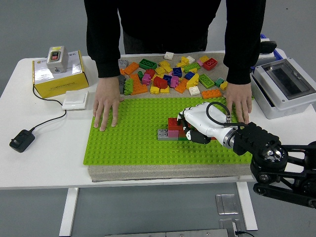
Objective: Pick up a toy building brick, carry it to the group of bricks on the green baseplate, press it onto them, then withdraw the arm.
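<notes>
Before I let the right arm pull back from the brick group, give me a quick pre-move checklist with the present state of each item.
1. Right hand at the brick group on the green baseplate: ok, it rests against the group's right side.
2. Carried brick fully seated: cannot tell, the fingers hide the contact.
3. Fingers released: cannot tell, they are curled at the group.
4. Baseplate steadied: ok, the person's hands and lie flat on its far corners.
5. Withdrawal path toward the lower right: ok, only bare baseplate lies there, though the person's hand by the white wrist is close.
6. Left arm: not in view.
</notes>
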You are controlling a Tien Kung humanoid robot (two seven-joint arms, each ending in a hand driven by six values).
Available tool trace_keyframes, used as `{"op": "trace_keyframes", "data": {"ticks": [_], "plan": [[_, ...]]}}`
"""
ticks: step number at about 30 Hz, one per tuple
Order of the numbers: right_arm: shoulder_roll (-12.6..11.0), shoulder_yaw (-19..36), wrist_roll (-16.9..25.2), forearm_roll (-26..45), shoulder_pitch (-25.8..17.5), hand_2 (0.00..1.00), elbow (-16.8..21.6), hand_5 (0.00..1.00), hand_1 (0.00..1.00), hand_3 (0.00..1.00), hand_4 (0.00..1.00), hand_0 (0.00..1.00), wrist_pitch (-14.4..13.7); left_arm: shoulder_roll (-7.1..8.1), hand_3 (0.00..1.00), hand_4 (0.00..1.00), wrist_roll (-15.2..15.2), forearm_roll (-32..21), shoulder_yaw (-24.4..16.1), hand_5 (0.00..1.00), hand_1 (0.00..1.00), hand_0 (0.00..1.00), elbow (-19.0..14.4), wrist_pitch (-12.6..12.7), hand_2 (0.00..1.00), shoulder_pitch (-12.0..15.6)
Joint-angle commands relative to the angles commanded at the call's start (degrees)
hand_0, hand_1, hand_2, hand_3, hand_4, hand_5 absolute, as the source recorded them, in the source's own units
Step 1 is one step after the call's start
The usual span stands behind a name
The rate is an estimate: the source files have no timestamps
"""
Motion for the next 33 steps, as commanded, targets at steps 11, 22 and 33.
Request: {"op": "trace_keyframes", "data": {"ticks": [11,22,33], "plan": [[0.2,-0.1,0.2,0.1,-0.2,0.650,-0.3,0.328,0.105,0.639,0.002,0.002,-0.1,-0.04,0.588,0.144,0.1,0.2,-0.1,0.610,0.600,0.622,0.0,0.0,0.430,0.0],[0.3,-0.2,0.5,1.2,0.0,0.649,-0.3,0.327,0.105,0.636,0.002,0.002,0.4,0.03,0.587,0.146,0.0,0.2,-0.1,0.610,0.600,0.622,0.0,0.1,0.429,-0.2],[0.4,-0.3,0.7,2.3,0.1,0.647,-0.4,0.315,0.104,0.638,0.002,0.002,0.9,0.01,0.588,0.147,-0.1,0.2,0.0,0.610,0.598,0.622,0.0,0.1,0.429,-0.1]]}}
